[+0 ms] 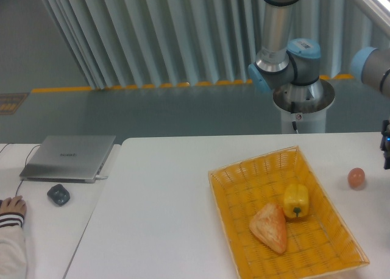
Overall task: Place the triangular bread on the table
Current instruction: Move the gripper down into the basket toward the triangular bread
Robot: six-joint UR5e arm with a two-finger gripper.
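The triangular bread point(270, 228), a golden-orange wedge with a browned crust, lies in the yellow woven basket tray point(244, 175), just left of and touching a yellow bell pepper point(296, 200). The tray rests on the white table point(158, 194). Only a dark sliver of my gripper point(386, 146) shows at the right edge of the view, well above and to the right of the tray. Its fingers are cut off, so I cannot tell whether it is open or shut. Nothing is seen held in it.
A small brown egg point(356, 178) lies on the table right of the tray. The arm's base point(301, 102) stands behind the table. On a second table at the left are a closed laptop point(70, 157), a mouse point(58, 195) and a person's hand point(12, 206).
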